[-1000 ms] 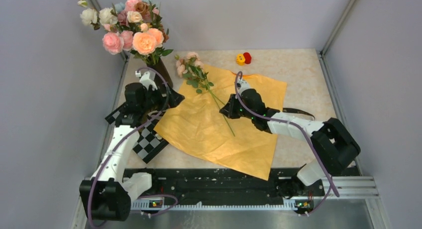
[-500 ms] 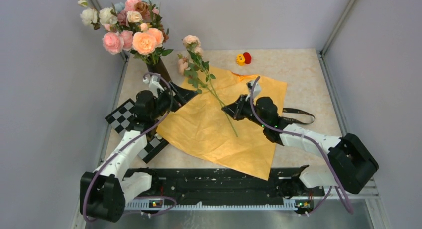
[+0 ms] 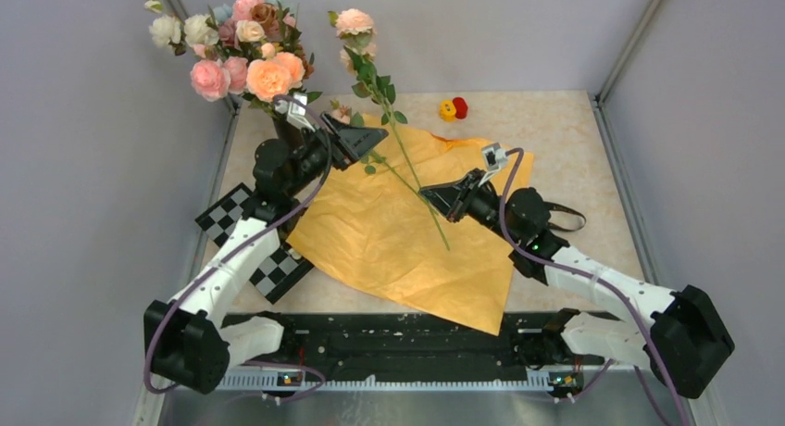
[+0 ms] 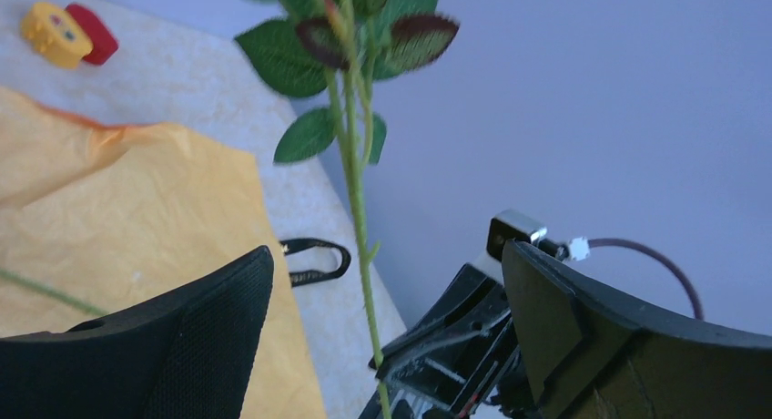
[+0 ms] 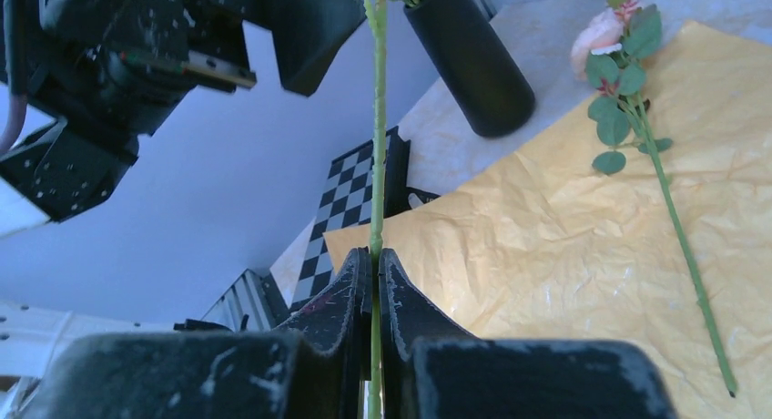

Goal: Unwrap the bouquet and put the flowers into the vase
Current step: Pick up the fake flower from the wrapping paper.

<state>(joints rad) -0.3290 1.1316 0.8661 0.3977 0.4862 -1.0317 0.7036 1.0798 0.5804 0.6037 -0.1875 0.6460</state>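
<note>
While right gripper (image 3: 435, 195) pinches rose stem (image 3: 404, 162) near its lower end, stem's long axis slants up and far-left, bloom (image 3: 355, 21) high beside vase (image 5: 473, 64) at far-left corner. Left gripper (image 3: 356, 139) nearer vase, jaws spread wide, empty, just beside stem, not touching. Right arm stretched forward, wrist tipped upward. Second rose (image 5: 669, 209) flat on orange paper (image 3: 389, 250).

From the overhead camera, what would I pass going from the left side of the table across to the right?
Checkered board → left tool, open → right tool, shut on a flower stem → black ribbon. The orange paper spans the middle, so it has no single place.
</note>
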